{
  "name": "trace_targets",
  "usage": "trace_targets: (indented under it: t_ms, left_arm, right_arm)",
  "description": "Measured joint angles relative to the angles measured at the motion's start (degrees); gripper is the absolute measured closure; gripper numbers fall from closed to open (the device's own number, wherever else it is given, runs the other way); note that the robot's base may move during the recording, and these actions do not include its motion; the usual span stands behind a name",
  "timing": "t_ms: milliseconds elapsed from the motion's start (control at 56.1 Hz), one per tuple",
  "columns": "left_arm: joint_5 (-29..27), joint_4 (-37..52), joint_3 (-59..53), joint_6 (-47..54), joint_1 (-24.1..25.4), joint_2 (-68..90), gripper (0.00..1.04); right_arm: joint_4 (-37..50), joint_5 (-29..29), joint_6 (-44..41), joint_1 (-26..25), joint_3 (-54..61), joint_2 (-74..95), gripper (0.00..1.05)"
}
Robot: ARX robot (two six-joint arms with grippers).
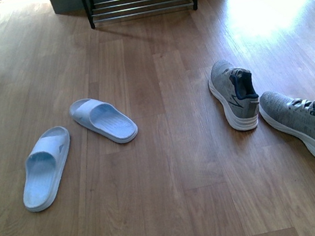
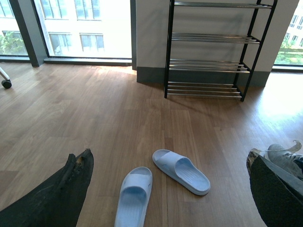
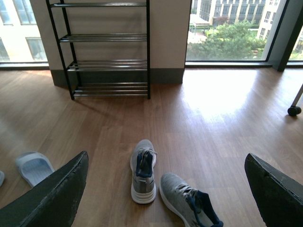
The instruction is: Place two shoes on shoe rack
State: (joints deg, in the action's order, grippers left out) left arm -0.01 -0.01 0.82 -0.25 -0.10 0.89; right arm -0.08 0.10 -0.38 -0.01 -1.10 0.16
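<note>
the grey sneakers lie on the floor well short of the shoe rack, out past its right end, the pale blue slides out past its left end. the sneakers look soft and light, best pinched at the heel collar; the slides look rubbery and slick, best taken by the strap. left gripper and right gripper both gape wide, empty.

A bright city flat or office room: wood-plank floor, tall windows facing buildings, shoe rack
</note>
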Motion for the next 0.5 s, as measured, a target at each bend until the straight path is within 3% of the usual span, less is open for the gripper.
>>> trace_targets:
  t_ms: [499]
  left_arm:
    - [0.0, 0.0, 0.0, 0.0, 0.0, 0.0, 0.09]
  right_arm:
    - [0.0, 0.0, 0.0, 0.0, 0.0, 0.0, 0.09]
